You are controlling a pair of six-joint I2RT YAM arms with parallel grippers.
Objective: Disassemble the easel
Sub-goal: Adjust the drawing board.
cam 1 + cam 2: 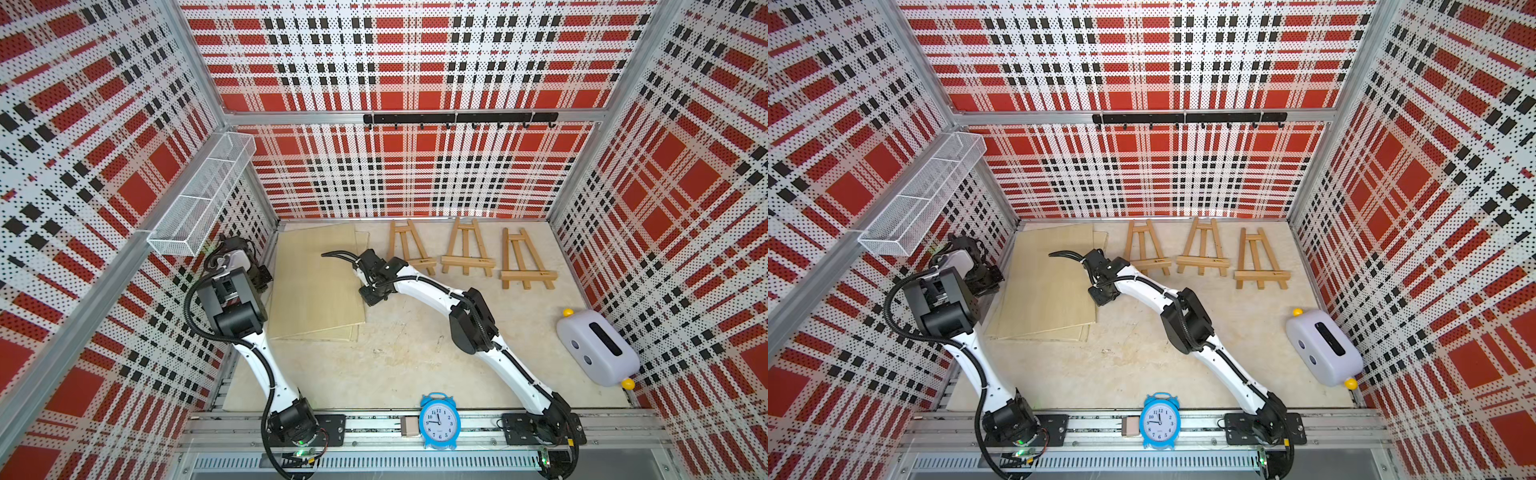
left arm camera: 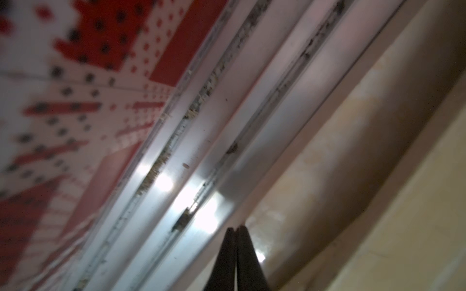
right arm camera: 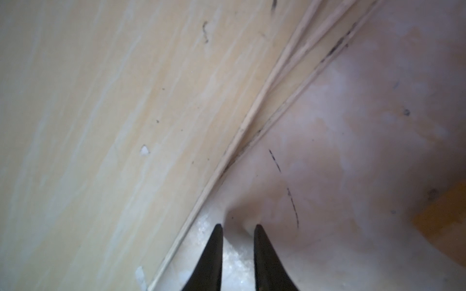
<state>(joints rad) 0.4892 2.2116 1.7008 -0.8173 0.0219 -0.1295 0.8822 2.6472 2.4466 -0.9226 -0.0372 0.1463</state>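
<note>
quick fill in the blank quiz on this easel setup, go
1. ___ small wooden easels sit in a row on the beige tabletop.
2. The round alarm clock at the front is ___.
3. The white toaster-shaped box has two ___ knobs.
4. The left gripper is ___, holding nothing.
Missing words: three; blue; yellow; shut

The only marks that can be read are the black numerals 1 to 12 around the white dial of the blue alarm clock [image 1: 439, 422], seen in both top views [image 1: 1159, 422]. Each wooden easel [image 1: 467, 262] carries a small dark stamp on its front ledge, too small to read.
</note>
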